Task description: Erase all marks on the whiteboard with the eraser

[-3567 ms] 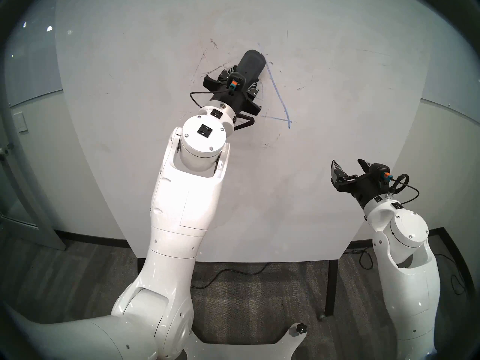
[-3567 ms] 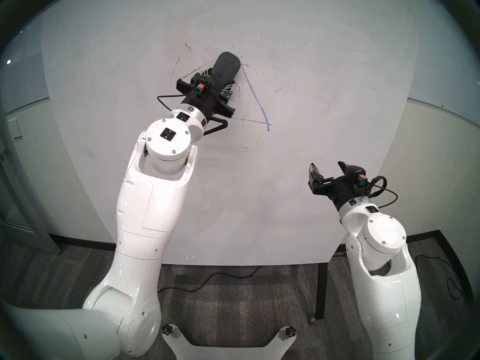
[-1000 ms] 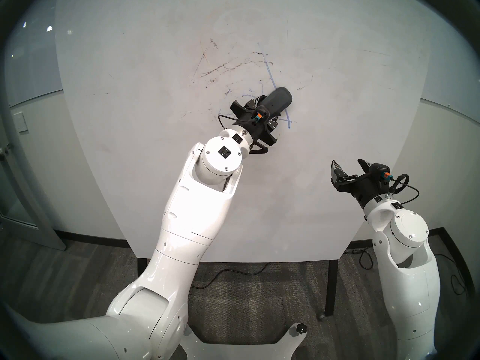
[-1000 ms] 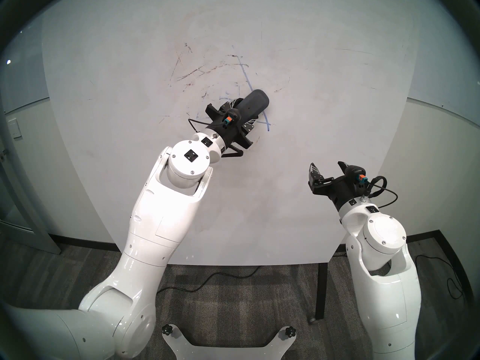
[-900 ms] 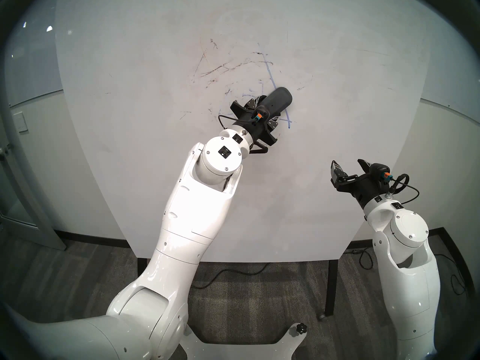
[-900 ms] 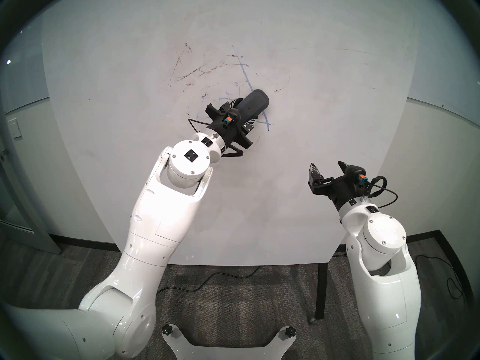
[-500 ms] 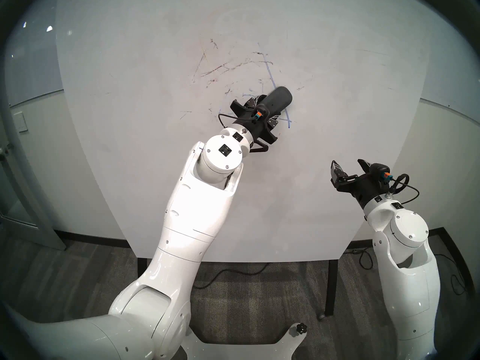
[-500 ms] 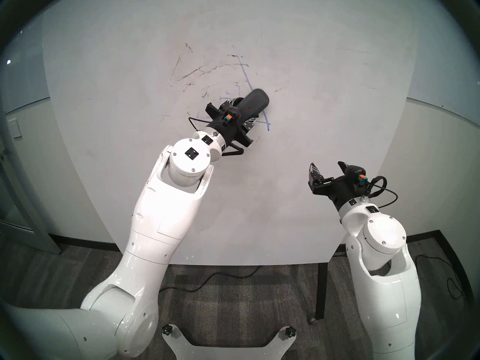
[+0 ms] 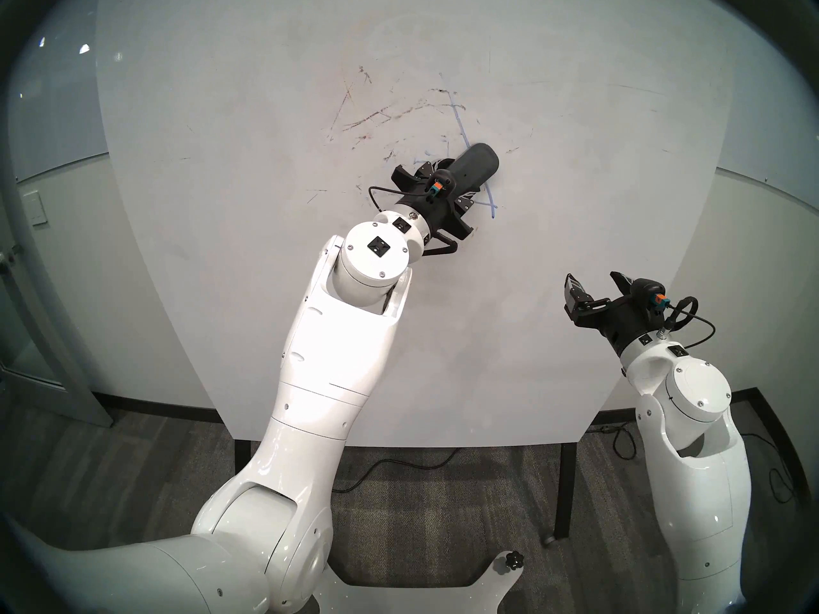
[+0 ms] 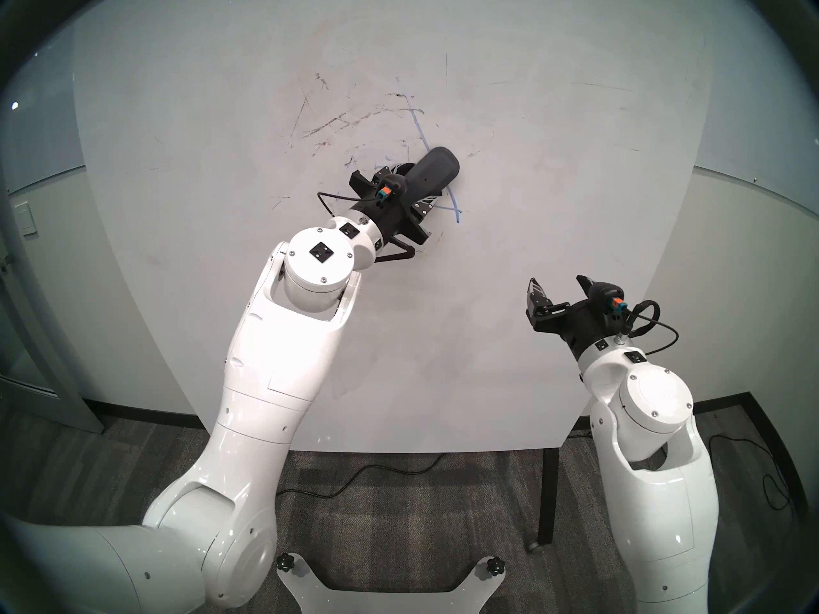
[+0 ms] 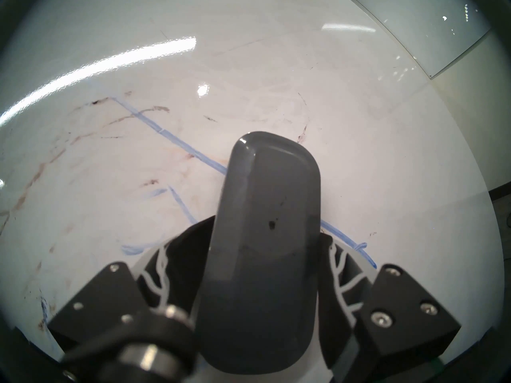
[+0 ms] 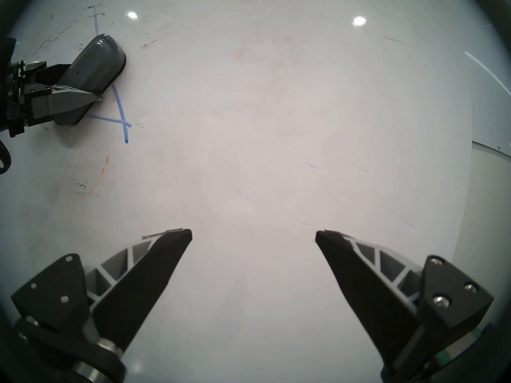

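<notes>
The whiteboard (image 9: pixel 487 334) fills the head views. A dark grey oblong eraser (image 9: pixel 476 168) (image 11: pixel 265 236) lies flat against it, with my left gripper (image 9: pixel 452 183) (image 11: pixel 262 263) shut on its near half. The eraser covers the middle of a slanted blue line (image 9: pixel 461 125) (image 11: pixel 177 142). That line's lower corner (image 9: pixel 489 205) (image 12: pixel 120 108) shows just below the pad. Dark and reddish-brown smudged streaks (image 9: pixel 376 114) lie up and to the left, with short blue scraps (image 11: pixel 179 205) beside the fingers. My right gripper (image 9: pixel 594 281) (image 12: pixel 253 233) stands open and empty at the lower right, facing bare board.
An orange arc smudge (image 12: pixel 102 169) sits below the blue corner. Black board legs (image 9: pixel 567 489) stand on grey carpet with cables (image 9: pixel 399 462) trailing across it. A door frame (image 9: pixel 26 334) is at the far left.
Since the earliest frames my left gripper carried the eraser down and to the right along the blue line. Over the last second the wrist turned slightly and the eraser edged upward. The right arm stayed still.
</notes>
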Robot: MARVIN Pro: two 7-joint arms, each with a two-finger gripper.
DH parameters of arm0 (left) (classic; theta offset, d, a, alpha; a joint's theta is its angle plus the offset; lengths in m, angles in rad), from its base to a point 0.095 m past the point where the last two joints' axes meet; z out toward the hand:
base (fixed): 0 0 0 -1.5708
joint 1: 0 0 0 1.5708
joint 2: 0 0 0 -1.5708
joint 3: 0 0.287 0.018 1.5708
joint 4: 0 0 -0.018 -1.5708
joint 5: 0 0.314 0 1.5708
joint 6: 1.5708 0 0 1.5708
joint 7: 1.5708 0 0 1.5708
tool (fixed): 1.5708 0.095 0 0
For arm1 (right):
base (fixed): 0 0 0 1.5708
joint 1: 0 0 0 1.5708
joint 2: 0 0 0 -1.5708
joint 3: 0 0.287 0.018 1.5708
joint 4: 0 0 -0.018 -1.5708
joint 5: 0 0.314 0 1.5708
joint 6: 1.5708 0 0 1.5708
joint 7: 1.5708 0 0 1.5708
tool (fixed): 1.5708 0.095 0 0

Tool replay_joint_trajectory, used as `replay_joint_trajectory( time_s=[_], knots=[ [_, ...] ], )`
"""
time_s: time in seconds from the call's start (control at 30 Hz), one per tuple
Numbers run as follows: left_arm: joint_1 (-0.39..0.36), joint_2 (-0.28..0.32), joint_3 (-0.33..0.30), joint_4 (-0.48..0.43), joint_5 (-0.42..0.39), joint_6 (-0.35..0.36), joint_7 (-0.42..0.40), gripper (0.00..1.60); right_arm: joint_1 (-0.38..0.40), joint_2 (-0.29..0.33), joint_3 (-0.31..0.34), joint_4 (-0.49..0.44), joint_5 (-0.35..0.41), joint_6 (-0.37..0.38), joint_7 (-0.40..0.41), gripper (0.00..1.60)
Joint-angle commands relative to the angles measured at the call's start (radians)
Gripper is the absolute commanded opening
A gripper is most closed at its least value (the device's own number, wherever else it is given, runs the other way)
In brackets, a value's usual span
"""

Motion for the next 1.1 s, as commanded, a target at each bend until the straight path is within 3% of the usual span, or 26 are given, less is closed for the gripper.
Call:
replay_joint_trajectory(
  time_s=[0.0, 0.1, 0.13, 0.2, 0.47, 0.77, 0.8, 0.83, 1.07],
  knots=[
    [-0.118, -0.024, -0.084, -0.029, 0.007, 0.008, 0.050, 0.00, 0.009, 0.001, -0.001, -0.018, 0.000, -0.005, 0.002, 1.60],
    [-0.110, -0.037, -0.095, -0.051, 0.013, 0.004, 0.042, 0.00, 0.009, 0.001, -0.001, -0.018, 0.000, -0.005, 0.002, 1.60],
    [-0.155, -0.035, -0.097, -0.031, 0.008, 0.005, 0.038, 0.00, 0.009, 0.001, -0.001, -0.018, 0.000, -0.005, 0.002, 1.60],
    [-0.114, -0.050, -0.105, -0.071, 0.018, -0.003, 0.038, 0.00, 0.009, 0.001, -0.001, -0.018, 0.000, -0.005, 0.002, 1.60],
    [-0.135, -0.065, -0.129, -0.085, 0.027, -0.001, 0.034, 0.00, 0.009, 0.001, -0.001, -0.018, 0.000, -0.005, 0.002, 1.60],
    [-0.208, -0.072, -0.156, -0.033, 0.038, 0.003, 0.038, 0.00, 0.009, 0.001, -0.001, -0.020, 0.000, -0.005, 0.002, 1.60],
    [-0.176, -0.084, -0.161, -0.056, 0.047, -0.004, 0.041, 0.00, 0.008, 0.001, -0.001, -0.020, 0.000, -0.005, 0.002, 1.60],
    [-0.210, -0.074, -0.158, -0.025, 0.041, 0.001, 0.040, 0.00, 0.008, 0.001, -0.001, -0.020, 0.000, -0.005, 0.002, 1.60],
    [-0.172, -0.076, -0.140, -0.014, 0.065, -0.018, 0.042, 0.00, 0.007, 0.001, -0.001, -0.022, 0.000, -0.004, 0.002, 1.60]
  ],
)
